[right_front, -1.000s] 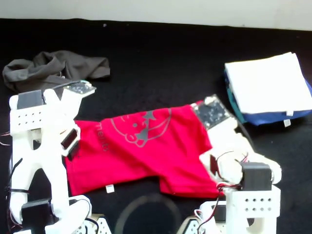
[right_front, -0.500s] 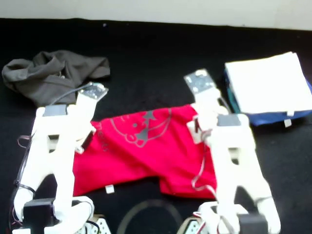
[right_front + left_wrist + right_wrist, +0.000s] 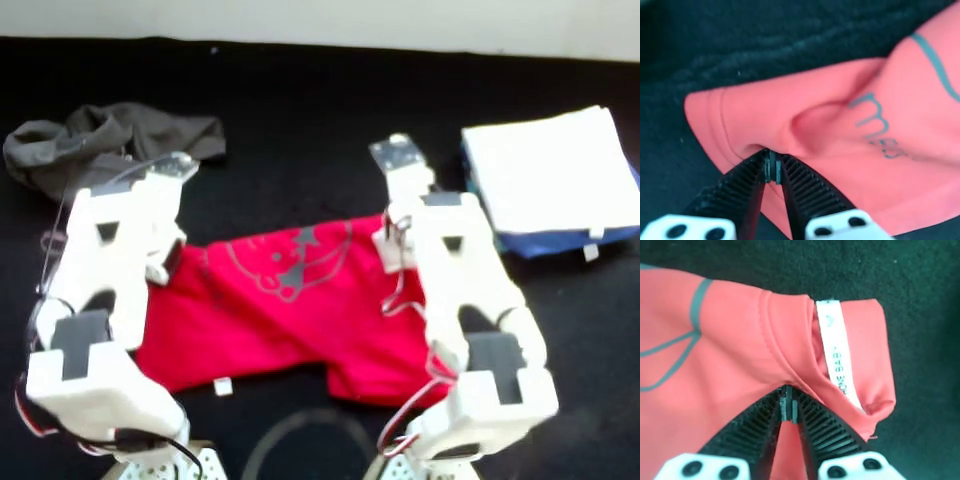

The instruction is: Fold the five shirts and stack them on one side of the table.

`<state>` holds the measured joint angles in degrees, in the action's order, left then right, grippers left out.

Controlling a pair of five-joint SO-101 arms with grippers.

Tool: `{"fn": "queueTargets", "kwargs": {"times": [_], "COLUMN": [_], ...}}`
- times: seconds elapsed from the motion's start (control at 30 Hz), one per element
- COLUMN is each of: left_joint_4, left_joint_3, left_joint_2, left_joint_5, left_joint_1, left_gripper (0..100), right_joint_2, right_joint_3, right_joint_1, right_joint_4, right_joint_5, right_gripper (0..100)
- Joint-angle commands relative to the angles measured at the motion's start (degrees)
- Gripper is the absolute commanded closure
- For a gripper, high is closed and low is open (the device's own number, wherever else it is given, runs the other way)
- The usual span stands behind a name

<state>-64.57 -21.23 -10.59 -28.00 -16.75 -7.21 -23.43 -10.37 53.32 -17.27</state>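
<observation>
In the high view, the red shirt (image 3: 290, 310) lay spread across the middle of the black table (image 3: 300, 120), its grey print (image 3: 290, 260) facing up and a small white tag (image 3: 223, 386) at its near edge. The left arm (image 3: 110, 270) stood over the shirt's left end and the right arm (image 3: 450, 270) over its right end. A crumpled grey shirt (image 3: 110, 145) sat at the far left, well apart from the red one. At the far right a folded white shirt (image 3: 550, 170) rested on a folded blue shirt (image 3: 560, 242).

In the left wrist view, the left gripper (image 3: 771, 170) had its ribbed black jaws drawn together to a narrow pinch on the red shirt's hemmed edge. The cloth bunched into a raised fold just beyond the tips, beside grey lettering (image 3: 877, 127).

In the right wrist view, the right gripper (image 3: 788, 407) was likewise closed tight, nipping the red fabric next to a turned-over corner. A long white label (image 3: 835, 355) ran along that folded corner, and black tabletop lay beyond it.
</observation>
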Motion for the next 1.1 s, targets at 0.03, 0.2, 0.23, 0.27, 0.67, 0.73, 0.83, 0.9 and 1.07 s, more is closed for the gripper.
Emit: {"fn": "queueTargets", "kwargs": {"times": [0.03,0.2,0.23,0.27,0.67,0.73,0.83,0.9,1.07], "left_joint_4": [-4.1,-8.8,-9.4,-9.8,-22.6,-27.7,-36.9,-37.4,-37.1], "left_joint_3": [11.6,23.1,25.1,26.9,40.1,43.2,47.5,46.0,42.2], "left_joint_2": [-4.5,-10.7,-12.1,-13.8,-22.3,-22.3,-22.2,-21.8,-22.5], "left_joint_5": [4.0,7.6,8.0,8.0,12.3,12.3,12.5,12.6,13.2], "left_joint_1": [-0.7,-0.5,-0.5,-0.5,-0.7,-0.7,-0.7,-1.5,-5.9], "left_gripper": [99,99,99,99,99,99,99,99,88], "right_joint_2": [-5.1,-10.0,-10.7,-11.2,-11.2,-10.2,-8.7,-8.0,-7.5], "right_joint_3": [6.5,10.9,11.6,12.2,13.2,13.2,13.2,13.2,12.8], "right_joint_1": [-0.4,1.7,2.4,3.1,6.0,5.8,5.5,5.2,5.2], "right_joint_4": [-0.5,-0.5,-0.5,-0.5,2.8,2.8,2.7,2.8,2.9], "right_joint_5": [0.6,0.6,0.6,0.6,0.5,0.5,0.5,0.5,0.4], "right_gripper": [99.2,99.2,99.2,99.2,99.2,99.2,99.2,99.2,99.2]}}
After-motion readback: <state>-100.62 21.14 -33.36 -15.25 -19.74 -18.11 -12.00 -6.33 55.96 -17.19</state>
